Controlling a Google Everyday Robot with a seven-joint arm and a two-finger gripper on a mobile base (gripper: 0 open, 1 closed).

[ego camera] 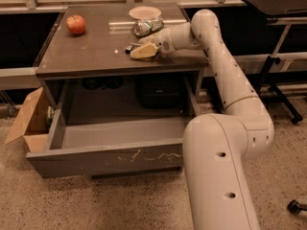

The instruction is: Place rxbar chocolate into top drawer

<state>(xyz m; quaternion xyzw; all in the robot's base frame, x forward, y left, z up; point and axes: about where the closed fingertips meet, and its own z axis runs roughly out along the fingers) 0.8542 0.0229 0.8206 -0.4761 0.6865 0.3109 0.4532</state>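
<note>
Grey desk (96, 56), end effector (144, 51) low on it, grip impossible to tell; rxbar chocolate (129, 47) just beside its tip may be shoved away rather than grasped.

Cream-white rounded arm (240, 90), dark screw holes (220, 154), pale end effector (144, 51) above table (91, 51).

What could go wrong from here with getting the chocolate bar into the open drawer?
The gripper is low on the tabletop, right beside the rxbar chocolate; the small flat bar could get pushed along instead of picked up. The crushed can lies just behind the arm, so a swing might knock it. The top drawer is open below the table edge; an early release could land the bar on the floor.
</note>
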